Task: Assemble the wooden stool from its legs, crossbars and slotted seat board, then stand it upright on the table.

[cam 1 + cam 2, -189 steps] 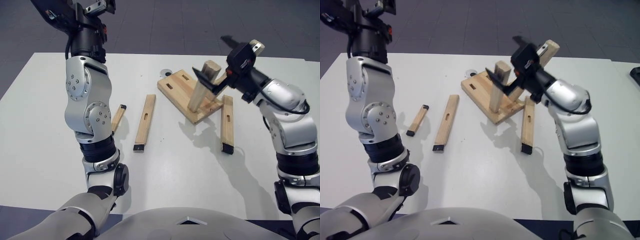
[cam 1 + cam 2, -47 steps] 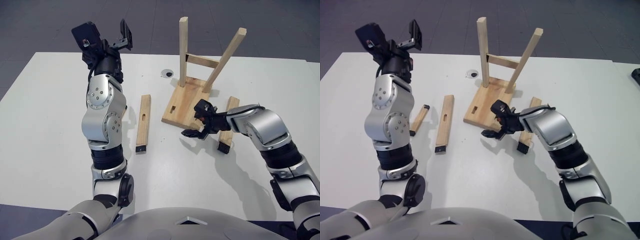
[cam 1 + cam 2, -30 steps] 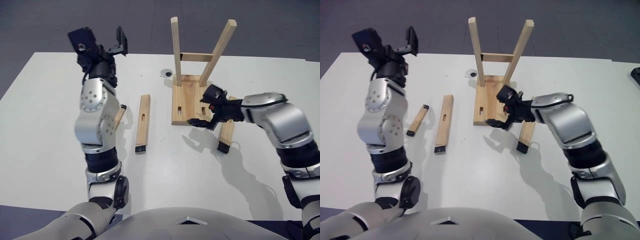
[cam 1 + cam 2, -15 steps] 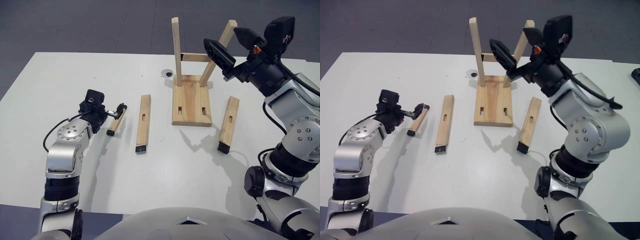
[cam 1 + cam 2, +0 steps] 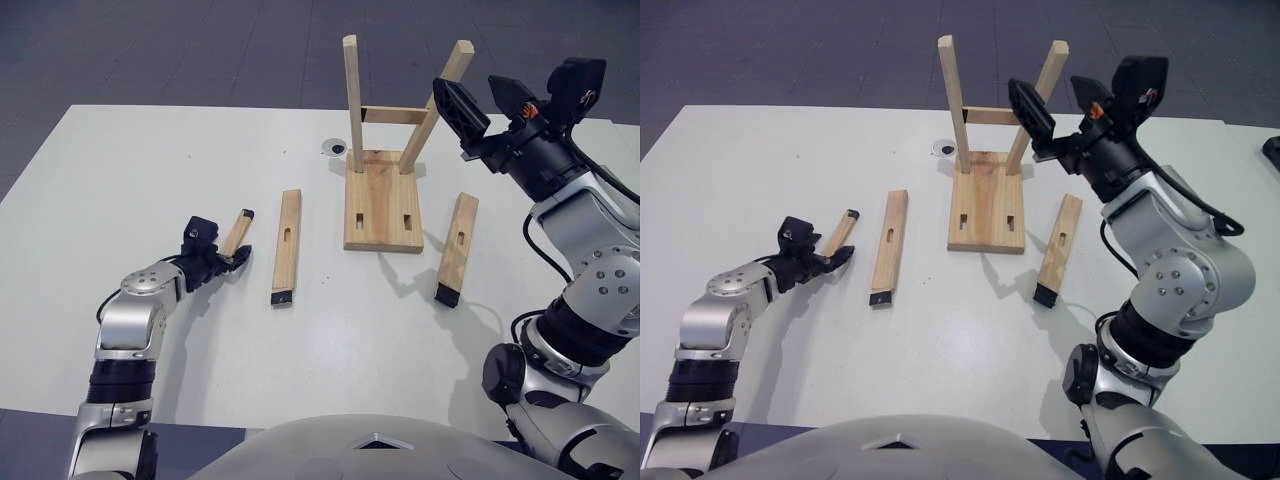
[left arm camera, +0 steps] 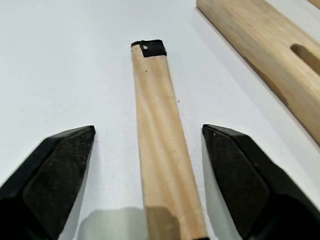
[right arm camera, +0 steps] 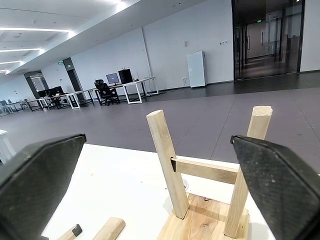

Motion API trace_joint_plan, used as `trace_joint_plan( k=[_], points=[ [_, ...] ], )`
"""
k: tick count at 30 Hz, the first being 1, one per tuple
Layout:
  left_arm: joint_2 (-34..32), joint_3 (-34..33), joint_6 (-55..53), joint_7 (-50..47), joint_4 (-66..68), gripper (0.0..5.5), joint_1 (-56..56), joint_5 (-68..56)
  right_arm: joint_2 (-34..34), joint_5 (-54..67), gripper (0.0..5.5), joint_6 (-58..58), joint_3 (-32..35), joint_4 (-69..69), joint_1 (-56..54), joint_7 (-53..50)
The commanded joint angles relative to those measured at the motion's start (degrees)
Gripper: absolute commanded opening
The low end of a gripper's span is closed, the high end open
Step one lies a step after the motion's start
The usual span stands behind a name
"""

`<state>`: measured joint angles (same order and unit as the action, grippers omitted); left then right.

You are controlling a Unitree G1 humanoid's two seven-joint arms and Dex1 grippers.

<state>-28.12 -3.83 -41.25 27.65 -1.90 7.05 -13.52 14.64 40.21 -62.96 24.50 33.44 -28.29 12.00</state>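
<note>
The slotted seat board (image 5: 382, 205) lies flat at the table's middle back, with two legs (image 5: 352, 95) standing up from its far end. A crossbar (image 5: 392, 115) joins them. A short crossbar (image 5: 237, 232) with black ends lies on the left. My left gripper (image 5: 228, 258) sits low at its near end, open, with the piece running between the fingers (image 6: 55, 175) in the left wrist view. Two loose slotted legs (image 5: 286, 245) (image 5: 455, 248) lie flat on either side of the board. My right gripper (image 5: 485, 100) is open and empty, raised by the right upright leg.
A round cable hole (image 5: 335, 148) is set in the white table (image 5: 330, 340) just left of the stool's far end. The table's front half is bare. Dark floor lies beyond the back edge.
My left gripper has come down and drawn in to the short crossbar's near end. The right gripper has shifted slightly right, still raised. Earlier it turned the seat board square and let go.
</note>
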Motion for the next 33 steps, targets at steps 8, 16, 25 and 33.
trace_joint_plan(
  k=[8, 16, 25, 33],
  points=[
    [-4.36, 3.89, -9.52, 4.61, 5.89, 2.09, -2.65, -0.88, 1.04, 0.06, 5.40, 2.15, -4.99, -1.53, 0.29, -1.91],
    [-4.69, 6.22, -7.05, 4.20, 5.28, 1.29, -4.24, 0.11, 1.17, 0.16, 5.40, 3.79, -5.74, -2.46, 0.47, -3.05],
    [1.97, -7.70, 8.34, -3.56, -5.96, 1.29, 4.91, -6.60, -1.82, 1.56, 5.40, 8.88, 8.68, -15.12, -4.26, -15.15],
    [6.33, -0.74, 13.66, -5.45, -26.54, 1.29, 17.50, -8.42, -8.41, 26.13, 5.40, 12.12, 7.67, -10.56, -12.17, -14.76]
  ],
)
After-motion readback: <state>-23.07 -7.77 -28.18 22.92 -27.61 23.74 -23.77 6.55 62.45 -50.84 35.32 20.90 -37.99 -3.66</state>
